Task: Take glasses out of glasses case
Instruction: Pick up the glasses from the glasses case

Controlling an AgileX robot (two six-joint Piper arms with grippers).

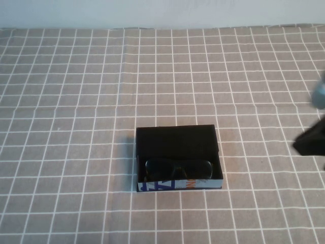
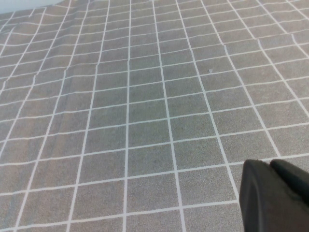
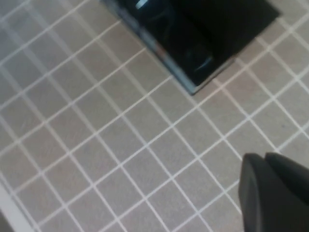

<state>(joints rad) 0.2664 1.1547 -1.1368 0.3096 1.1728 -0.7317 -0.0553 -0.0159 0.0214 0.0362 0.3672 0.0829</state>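
The black glasses case (image 1: 177, 145) lies open at the middle of the table, its near side panel (image 1: 180, 185) printed in blue, white and orange. The black glasses (image 1: 177, 169) lie inside it along the near wall. The right wrist view shows one corner of the case (image 3: 203, 29) from above, with the glasses (image 3: 193, 50) inside. My right gripper (image 1: 310, 145) hovers at the table's right edge, well right of the case; its fingers (image 3: 270, 193) are pressed together and empty. My left gripper (image 2: 275, 193) is shut and empty over bare cloth, out of the high view.
A grey tablecloth with a white grid (image 1: 76, 101) covers the whole table. A pale wall (image 1: 152, 12) runs along the far edge.
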